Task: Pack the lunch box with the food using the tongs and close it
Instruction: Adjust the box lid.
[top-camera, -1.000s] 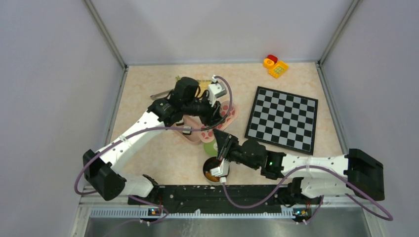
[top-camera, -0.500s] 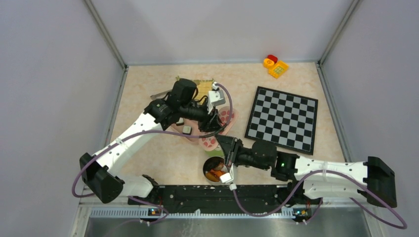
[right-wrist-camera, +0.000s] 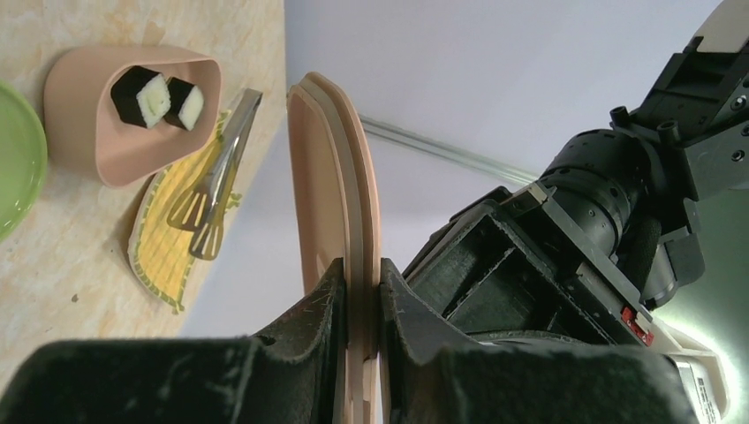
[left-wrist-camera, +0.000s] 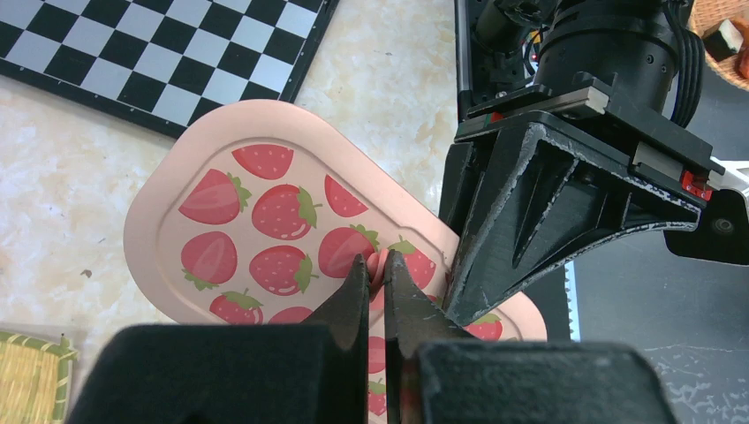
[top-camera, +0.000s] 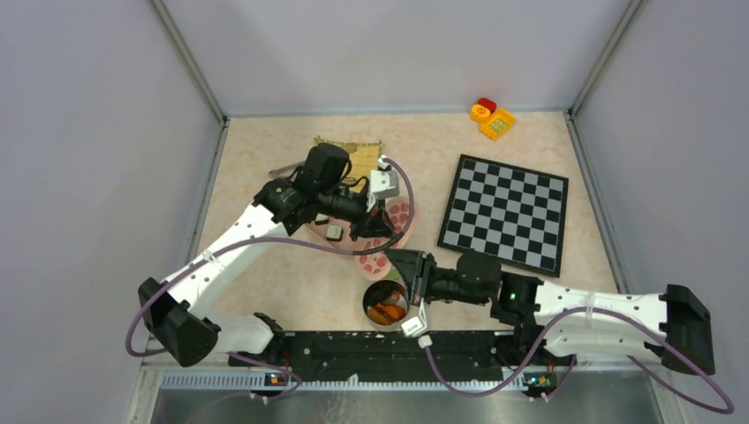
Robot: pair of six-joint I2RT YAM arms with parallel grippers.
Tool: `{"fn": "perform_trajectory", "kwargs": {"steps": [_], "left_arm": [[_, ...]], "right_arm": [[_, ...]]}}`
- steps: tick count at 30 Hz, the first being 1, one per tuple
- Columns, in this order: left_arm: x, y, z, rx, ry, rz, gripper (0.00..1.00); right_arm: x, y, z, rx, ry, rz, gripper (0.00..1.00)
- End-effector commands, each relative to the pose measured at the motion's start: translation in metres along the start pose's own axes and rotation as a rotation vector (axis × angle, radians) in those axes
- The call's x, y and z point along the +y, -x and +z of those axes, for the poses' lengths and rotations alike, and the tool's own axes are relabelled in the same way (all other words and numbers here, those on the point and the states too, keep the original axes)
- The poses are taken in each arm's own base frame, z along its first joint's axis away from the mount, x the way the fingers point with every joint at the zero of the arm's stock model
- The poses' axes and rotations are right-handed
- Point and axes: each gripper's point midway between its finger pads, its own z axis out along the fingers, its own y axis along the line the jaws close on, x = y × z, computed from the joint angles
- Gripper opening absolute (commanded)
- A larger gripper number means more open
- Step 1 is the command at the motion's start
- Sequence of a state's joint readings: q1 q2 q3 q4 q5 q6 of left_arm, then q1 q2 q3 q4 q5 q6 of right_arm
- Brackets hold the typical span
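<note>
Spreading under everything is a pale beige, marble-patterned desk (top-camera: 296,281), boxed in by plain grey-lilac walls (top-camera: 397,53) on three sides. The pink lunch box (right-wrist-camera: 97,150) sits open near the middle of the desk, and it serves as the reference for everything else. It is a rounded tub, and two black-and-white sushi rolls (right-wrist-camera: 141,95) lie inside it side by side. Just beyond the lunch box, on its far side, lies a yellow woven mat (right-wrist-camera: 163,256). The slim silver tongs (right-wrist-camera: 221,168) rest across the mat, their flat tips spread a little. To the right of the lunch box lies a black-and-white checkerboard (top-camera: 505,212), and farther off in the same direction, near the far wall, sit red, orange and yellow toy blocks (top-camera: 493,117). On the near right of the lunch box stands a dark round bowl (top-camera: 367,303) holding orange and brown pieces (top-camera: 386,311). A green plate (right-wrist-camera: 16,150) lies just beside the tub. The lid (left-wrist-camera: 256,221) is pink with a strawberry print and is raised off the desk to the right of the lunch box, tilted up on edge. The right hand (right-wrist-camera: 360,269) is clamped on the lid's rim, one finger on each face. The left hand (left-wrist-camera: 371,265) has its fingers pressed together in front of the strawberry face; whether they touch it cannot be told.
</note>
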State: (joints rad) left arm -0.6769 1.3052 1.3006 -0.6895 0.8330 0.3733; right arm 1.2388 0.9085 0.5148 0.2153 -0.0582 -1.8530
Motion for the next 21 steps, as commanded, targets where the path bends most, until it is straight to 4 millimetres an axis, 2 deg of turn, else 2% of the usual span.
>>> {"fn": "perform_trajectory", "kwargs": {"steps": [1,6,8,9,13,18,21], "left_arm": [[-0.014,0.006,-0.011,-0.008,0.005,-0.002,0.0],[0.001,0.02,-0.026,-0.053,0.116,-0.057,0.0],[0.013,0.026,-0.036,-0.08,0.182,-0.098,0.0],[0.018,0.028,-0.041,-0.094,0.208,-0.121,0.0],[0.038,0.021,-0.052,-0.13,0.316,-0.253,0.0],[0.075,-0.004,-0.071,-0.123,0.474,-0.386,0.0],[0.093,-0.021,-0.081,-0.108,0.542,-0.451,0.0]], "right_arm": [[-0.039,-0.01,-0.013,0.045,-0.143,0.009,0.0],[-0.031,-0.013,-0.018,0.066,-0.129,0.033,0.52],[-0.027,-0.015,-0.019,0.081,-0.12,0.047,0.69],[-0.024,-0.02,-0.021,0.113,-0.114,0.069,0.75],[-0.016,-0.034,-0.029,0.193,-0.082,0.141,0.9],[0.004,-0.053,-0.044,0.316,-0.026,0.25,0.93],[0.014,-0.068,-0.056,0.411,0.002,0.378,0.94]]}}
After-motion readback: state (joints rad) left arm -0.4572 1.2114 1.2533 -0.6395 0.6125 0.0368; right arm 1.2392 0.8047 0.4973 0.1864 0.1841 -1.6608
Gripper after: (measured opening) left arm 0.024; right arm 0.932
